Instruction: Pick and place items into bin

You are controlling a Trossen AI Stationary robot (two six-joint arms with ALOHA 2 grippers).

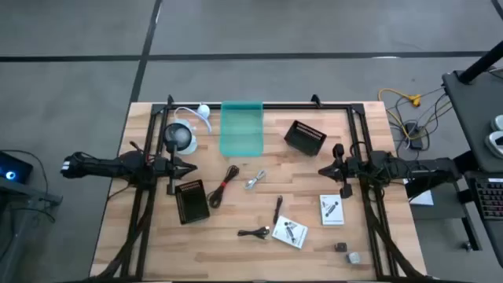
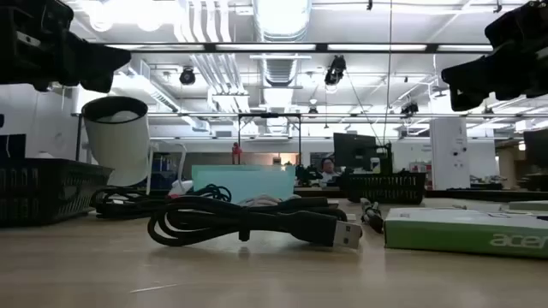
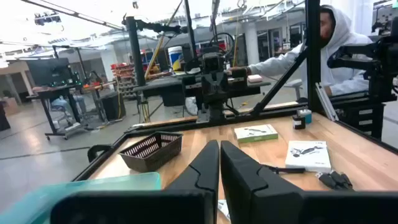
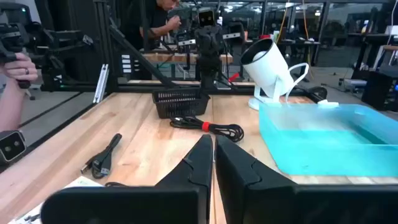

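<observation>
The items lie loose on the wooden table: a black cable with red (image 1: 225, 185) (image 4: 208, 126), a light grey cable (image 1: 255, 180), a black stick (image 1: 277, 211), a short black cable (image 1: 255, 232) (image 2: 248, 224), two white-topped boxes (image 1: 333, 210) (image 1: 289, 231) and two tiny grey blocks (image 1: 348, 252). The translucent teal bin (image 1: 240, 127) (image 4: 329, 140) stands at the far middle. My left gripper (image 1: 192, 167) (image 3: 219, 163) hovers shut above the table's left side. My right gripper (image 1: 321, 170) (image 4: 213, 163) hovers shut on the right, facing it.
A white round lamp (image 1: 179, 137) (image 4: 267, 65) stands left of the bin. One black mesh basket (image 1: 305, 137) sits right of the bin, another (image 1: 192, 200) near my left gripper. A black frame rims the table. People stand beyond the table's sides (image 3: 323, 43) (image 4: 12, 68).
</observation>
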